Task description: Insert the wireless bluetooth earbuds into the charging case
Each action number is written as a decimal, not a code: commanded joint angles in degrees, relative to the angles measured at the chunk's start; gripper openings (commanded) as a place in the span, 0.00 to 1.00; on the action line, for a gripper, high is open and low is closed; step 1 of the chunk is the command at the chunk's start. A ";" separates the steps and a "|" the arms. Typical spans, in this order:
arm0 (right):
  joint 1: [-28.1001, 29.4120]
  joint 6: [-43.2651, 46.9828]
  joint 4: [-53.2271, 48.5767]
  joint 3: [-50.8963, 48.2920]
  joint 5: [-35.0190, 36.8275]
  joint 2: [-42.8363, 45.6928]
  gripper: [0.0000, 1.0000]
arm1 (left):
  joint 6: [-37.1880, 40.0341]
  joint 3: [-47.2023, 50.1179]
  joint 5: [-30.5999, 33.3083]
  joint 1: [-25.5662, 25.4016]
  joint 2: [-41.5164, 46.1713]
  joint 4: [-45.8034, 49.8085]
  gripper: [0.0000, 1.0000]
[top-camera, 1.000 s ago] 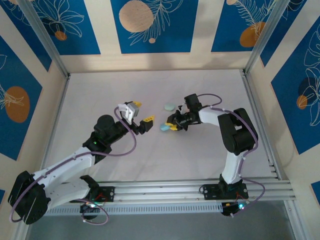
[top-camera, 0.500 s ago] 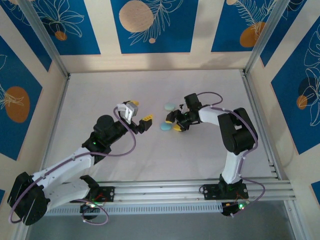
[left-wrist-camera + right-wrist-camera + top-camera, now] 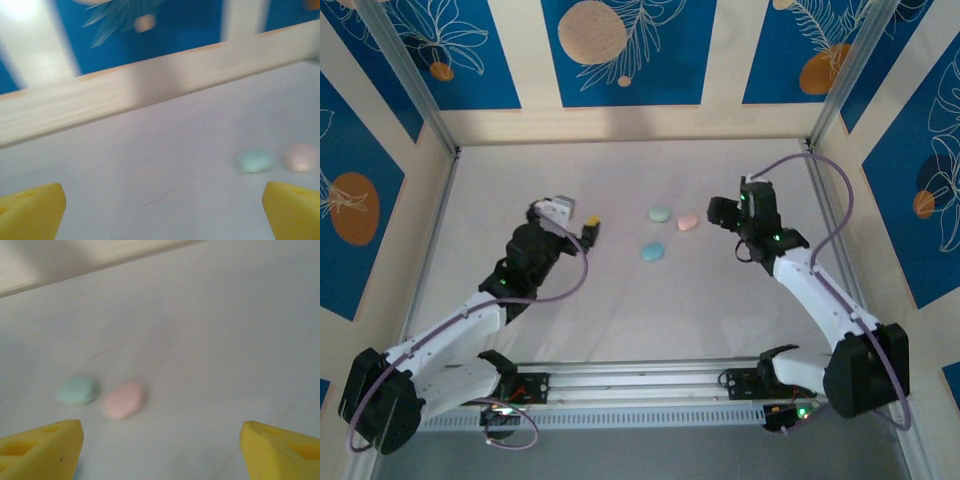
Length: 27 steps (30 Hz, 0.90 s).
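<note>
— Where are the charging cases?
— On the counter (image 3: 620,320), between the arms: the mint case (image 3: 660,214) just beside the pink case (image 3: 687,221), the blue case (image 3: 652,251) nearer the bases.
— And the pincers?
— The left pincer (image 3: 161,209) gapes wide, holding nothing, left of them. The right pincer (image 3: 161,449) is equally wide, near the pink case.

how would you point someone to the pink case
Look at the middle of the white table, where three pastel cases lie. The pink case is the rightmost, just right of the mint one; the blue one lies nearer the front edge.
</note>
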<state>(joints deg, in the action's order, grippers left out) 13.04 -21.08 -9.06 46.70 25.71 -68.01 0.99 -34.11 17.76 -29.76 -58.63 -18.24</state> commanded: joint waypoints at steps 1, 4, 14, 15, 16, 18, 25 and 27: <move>-8.70 10.62 13.32 -7.53 2.74 -5.90 0.81 | -1.62 1.84 9.19 7.90 -2.69 3.14 1.00; -13.00 12.52 21.23 -10.55 -7.96 -10.46 0.79 | -3.09 2.73 9.60 13.47 -7.01 3.74 1.00; -13.59 19.19 39.23 -17.87 -27.19 -12.47 0.76 | -0.93 10.78 -0.50 22.89 -19.00 -17.64 1.00; -13.53 19.48 41.60 -19.51 -28.65 -11.52 0.76 | 0.07 11.62 -2.42 23.14 -20.02 -21.80 1.00; -13.33 19.63 42.39 -20.32 -28.02 -10.94 0.76 | 0.57 12.76 -3.86 23.40 -21.16 -26.72 1.00; -13.52 18.19 43.51 -21.60 -24.14 -10.06 0.77 | -0.56 14.09 -5.10 24.42 -25.11 -32.90 1.00; -13.97 20.63 39.03 -19.80 -23.85 -10.16 0.77 | -0.15 16.34 -9.33 25.70 -31.26 -43.10 1.00; -13.19 22.73 39.67 -20.52 -22.33 -9.66 0.77 | -1.08 13.74 -6.41 25.61 -30.62 -37.06 1.00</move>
<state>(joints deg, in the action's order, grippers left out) -0.89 -1.98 29.19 25.87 2.79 -78.83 0.51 -17.74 10.79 -4.78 -89.25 -53.39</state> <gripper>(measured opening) 0.767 0.997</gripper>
